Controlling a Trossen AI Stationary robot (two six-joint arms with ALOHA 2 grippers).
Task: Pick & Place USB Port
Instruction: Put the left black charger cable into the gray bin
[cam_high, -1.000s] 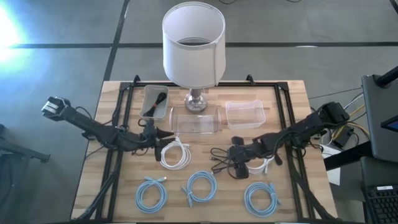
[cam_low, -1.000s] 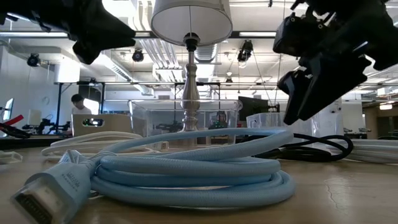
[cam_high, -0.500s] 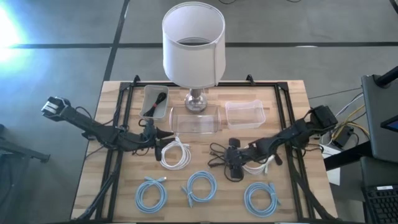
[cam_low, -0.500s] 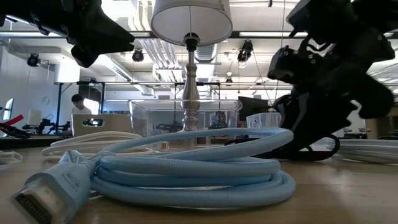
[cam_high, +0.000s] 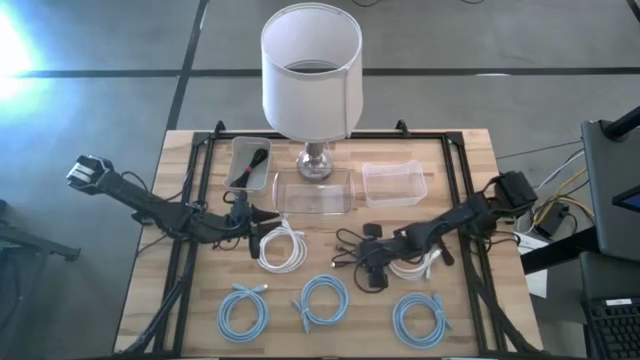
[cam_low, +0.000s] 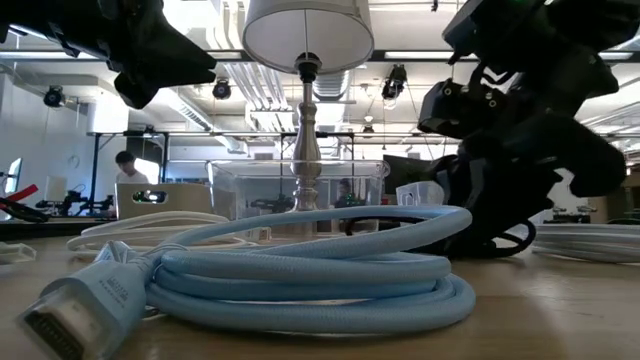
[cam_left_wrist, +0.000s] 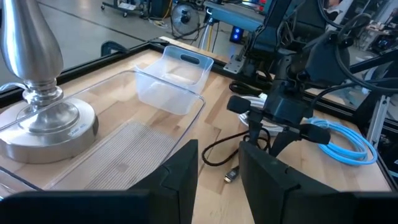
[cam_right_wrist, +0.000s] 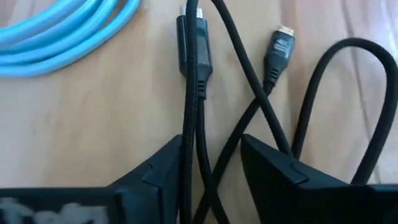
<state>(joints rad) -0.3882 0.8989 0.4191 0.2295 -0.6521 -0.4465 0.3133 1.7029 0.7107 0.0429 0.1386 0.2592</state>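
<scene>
The black braided USB cable (cam_right_wrist: 198, 124) lies loosely tangled flat on the wooden table (cam_high: 470, 160), in front of the clear plastic bin (cam_high: 394, 184). Its two metal-tipped plugs (cam_right_wrist: 193, 37) rest bare on the wood, near each other, beside the light-blue coiled cable (cam_right_wrist: 56, 37).

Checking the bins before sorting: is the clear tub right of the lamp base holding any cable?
No, the clear tub shows only its bare bottom.

Bare wood (cam_high: 470, 305) beside blue coils (cam_high: 323, 300), lamp (cam_high: 311, 75) blocking rear centre
</scene>
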